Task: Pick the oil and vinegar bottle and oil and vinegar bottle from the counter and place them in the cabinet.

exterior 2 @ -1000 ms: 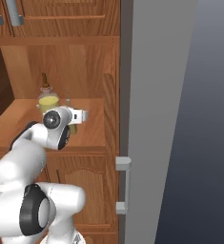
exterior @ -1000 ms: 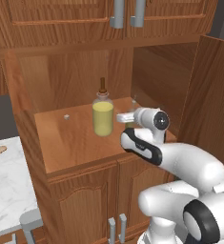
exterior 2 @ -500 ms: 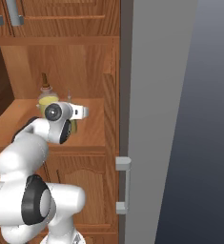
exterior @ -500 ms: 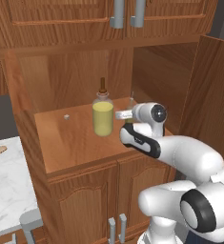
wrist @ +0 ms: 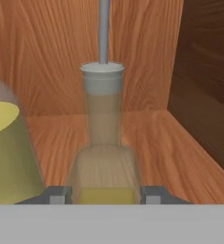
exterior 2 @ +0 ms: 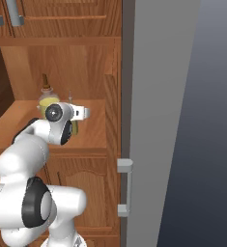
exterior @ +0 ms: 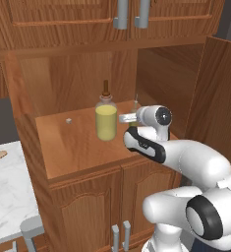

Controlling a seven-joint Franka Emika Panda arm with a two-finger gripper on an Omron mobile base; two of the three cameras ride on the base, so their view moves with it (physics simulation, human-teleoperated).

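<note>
The squat clear bottle (exterior: pixel 106 120) with pale yellow liquid and a brown neck stands upright on the cabinet's (exterior: pixel 72 147) wooden shelf, also seen as a squat bottle (exterior 2: pixel 47 101) (wrist: pixel 6 152) from the other side and from the hand. Just right of it is the slim olive-green bottle (exterior: pixel 133 122) (exterior 2: pixel 75 126) with its thin spout up. In the hand view the slim bottle (wrist: pixel 104 138) stands upright between the fingertips, and my gripper (wrist: pixel 105 194) is shut on its lower body. Its base is hidden, so contact with the shelf cannot be told.
The shelf compartment's right wall (wrist: pixel 204 95) is close beside the slim bottle. An open side door (exterior: pixel 215 98) stands to the right; its grey edge (exterior 2: pixel 158 96) carries a bar handle (exterior 2: pixel 126 188). A marble counter (exterior: pixel 4 187) lies low left. A small grey speck (exterior: pixel 68 120) sits on the shelf.
The arm has reached a little deeper into the compartment. The squat bottle has not moved.
</note>
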